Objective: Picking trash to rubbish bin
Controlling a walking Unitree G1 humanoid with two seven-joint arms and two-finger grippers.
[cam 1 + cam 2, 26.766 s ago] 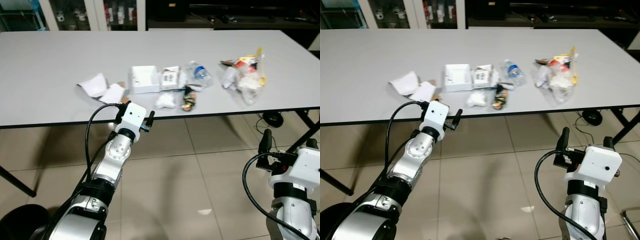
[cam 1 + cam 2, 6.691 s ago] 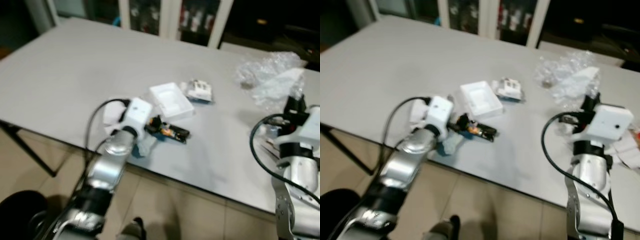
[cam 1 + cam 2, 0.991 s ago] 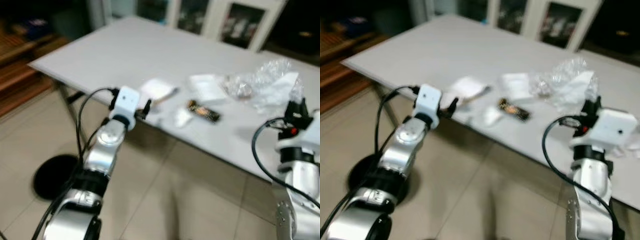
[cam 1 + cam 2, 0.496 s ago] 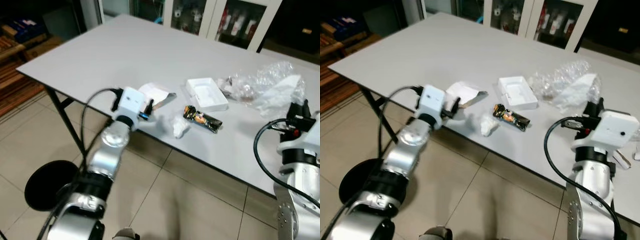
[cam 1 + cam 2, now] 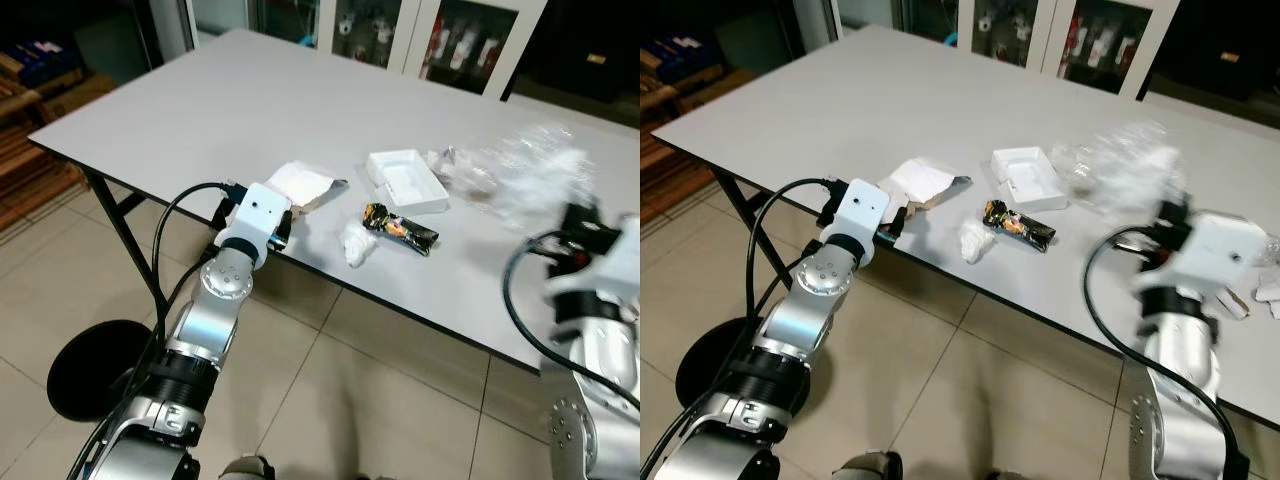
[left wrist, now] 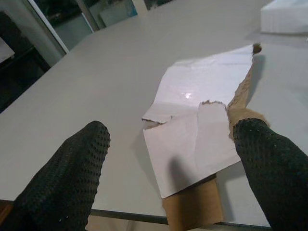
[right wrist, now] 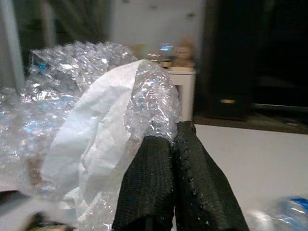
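Torn white paper on brown card lies near the grey table's front edge. My left gripper sits at that edge, just short of the paper. In the left wrist view it is open, with the paper lying ahead between the fingers. A crumpled tissue, a dark snack wrapper and an open white box lie further right. My right gripper is shut on a bundle of bubble wrap, held above the table on the right.
A round black bin stands on the tiled floor to my left, beside the table leg. Glass-door cabinets line the wall behind the table. A small white scrap lies at the far right.
The view has turned a lot. My left gripper has moved to the table edge by the torn paper. The right arm and its bubble wrap are now blurred, in motion.
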